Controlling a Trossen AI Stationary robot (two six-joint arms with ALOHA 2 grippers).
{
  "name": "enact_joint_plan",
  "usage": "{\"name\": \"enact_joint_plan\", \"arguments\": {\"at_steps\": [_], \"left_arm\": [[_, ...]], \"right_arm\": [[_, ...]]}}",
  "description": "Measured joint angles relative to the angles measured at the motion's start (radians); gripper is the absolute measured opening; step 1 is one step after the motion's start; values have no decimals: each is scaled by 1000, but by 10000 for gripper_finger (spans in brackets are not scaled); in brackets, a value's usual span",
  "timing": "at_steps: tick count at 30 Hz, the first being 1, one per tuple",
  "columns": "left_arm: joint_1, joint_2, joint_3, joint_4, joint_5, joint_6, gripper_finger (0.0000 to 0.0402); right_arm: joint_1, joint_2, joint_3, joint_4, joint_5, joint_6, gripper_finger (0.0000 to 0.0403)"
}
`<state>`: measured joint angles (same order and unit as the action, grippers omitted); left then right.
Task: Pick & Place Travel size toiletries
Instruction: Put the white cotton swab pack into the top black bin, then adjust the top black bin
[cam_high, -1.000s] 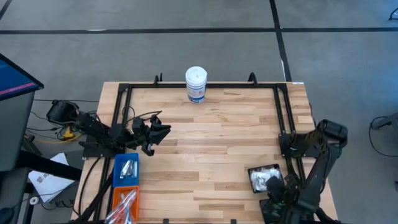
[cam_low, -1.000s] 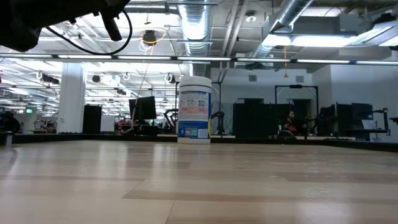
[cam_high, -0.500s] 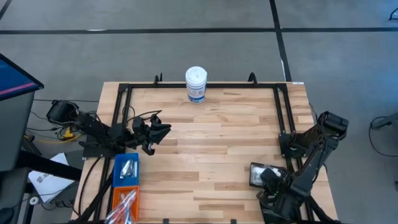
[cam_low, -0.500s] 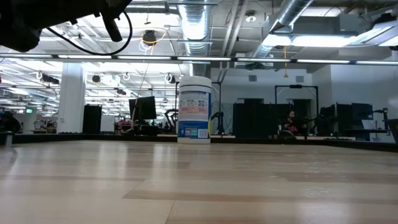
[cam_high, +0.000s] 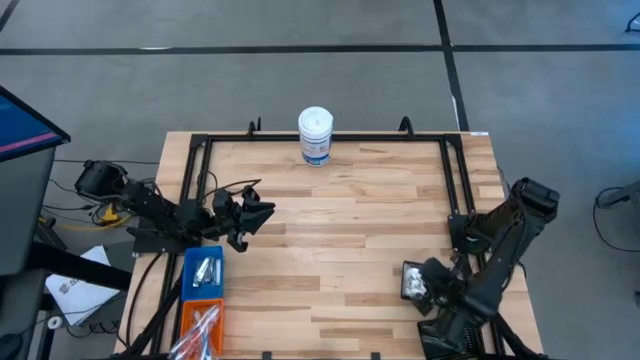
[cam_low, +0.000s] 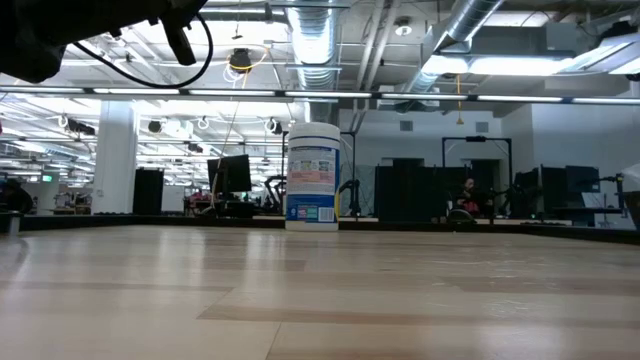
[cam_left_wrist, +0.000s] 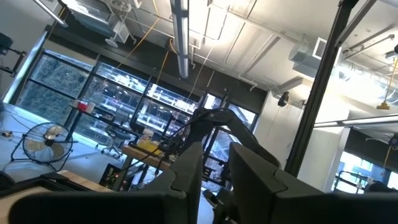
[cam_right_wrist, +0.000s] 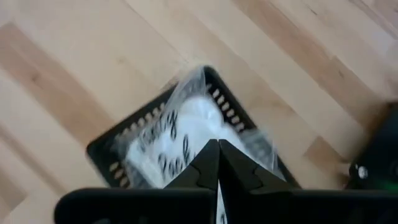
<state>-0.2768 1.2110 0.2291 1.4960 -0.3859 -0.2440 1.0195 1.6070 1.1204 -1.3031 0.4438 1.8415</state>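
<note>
A wooden table was seen from above, with a dark robot arm at each side. The right gripper hung over a black bin near the table's front right corner, its two fingers pressed fully together with something thin pinched between them. The bin held clear crinkly packets with white contents and small dark markings too blurred to read.

The left gripper was raised above the table's left side, pointing up toward the ceiling. Its fingers stood a narrow gap apart and held nothing.

Below it, at the front left edge, a blue bin held small silver tubes, and an orange bin beside it held thin white-and-red sticks.

A tall white canister with a blue label stood upright at the far middle edge. Its label print was too small to read.
</note>
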Motion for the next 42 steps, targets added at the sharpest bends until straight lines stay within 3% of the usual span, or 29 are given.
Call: {"name": "enact_joint_plan", "arguments": {"at_steps": [8,25,35,42], "left_arm": [[0,0,0,-2,0,0,76],[0,0,0,-5,-1,-4,76],[0,0,0,-7,-1,-3,76],[0,0,0,-8,-1,-3,76]], "right_arm": [[-90,1,-79,125,-43,-137,0],[-60,43,-108,183,-54,-143,0],[-55,42,64,67,118,-238,0],[-163,42,32,162,132,-407,0]]}}
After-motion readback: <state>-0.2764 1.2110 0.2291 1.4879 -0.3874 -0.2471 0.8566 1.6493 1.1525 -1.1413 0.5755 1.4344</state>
